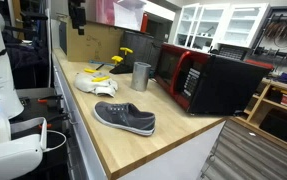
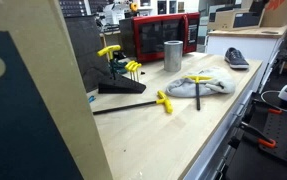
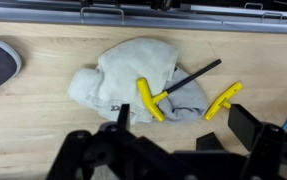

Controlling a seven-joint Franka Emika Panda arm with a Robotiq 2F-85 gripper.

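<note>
Hovering above the white cloth [image 3: 123,70] and yellow T-handle hex key [image 3: 150,100] on the table [image 3: 33,125], tool [image 3: 183,135] wide apart, holding nothing. Probably lining up; grabbing needs moving sideways over the handle, then dropping.

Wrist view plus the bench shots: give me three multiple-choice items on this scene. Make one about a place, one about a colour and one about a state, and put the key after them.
1. The yellow-handled key whose black shaft shows in the wrist view lies: A across the cloth; B on the floor; C in a drawer.
2. The door of the microwave is: A white; B red; C blue.
3. The hand is: A shut on the cloth; B shut on the yellow-handled key; C open.

Key:
1 A: handle and shaft rest on the crumpled cloth.
2 B: the door shows red in both exterior views.
3 C: the fingers stand apart above the cloth with nothing gripped between them.
</note>
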